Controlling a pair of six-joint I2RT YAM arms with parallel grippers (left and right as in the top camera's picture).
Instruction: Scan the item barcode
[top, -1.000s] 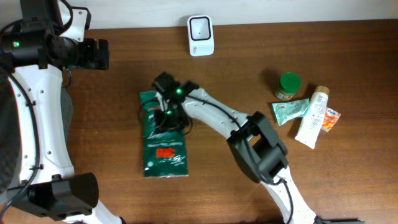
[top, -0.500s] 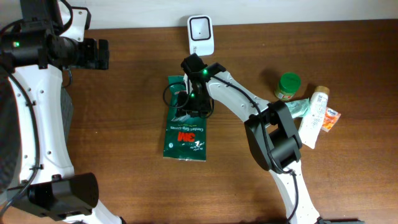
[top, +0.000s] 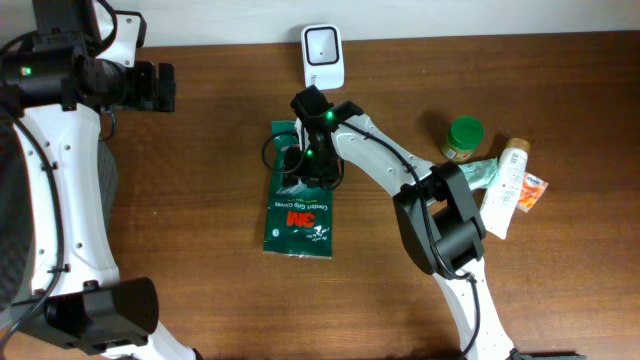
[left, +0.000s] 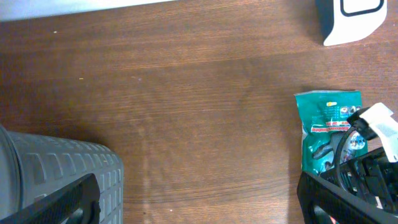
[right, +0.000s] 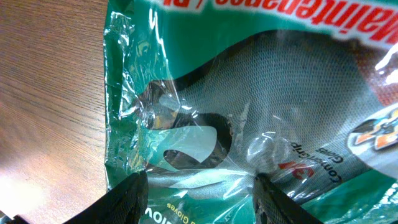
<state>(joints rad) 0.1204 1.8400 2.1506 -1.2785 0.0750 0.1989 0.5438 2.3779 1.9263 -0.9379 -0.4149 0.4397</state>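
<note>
Green plastic glove packet (right: 249, 93) lies flat on the wooden table (top: 180, 200) directly beneath the right gripper (right: 198, 194), whose jaws stand parted over its top end, released; the white scanner (top: 322, 57) sits just beyond them. The left gripper (left: 199, 202) gapes wide, well aside
</note>
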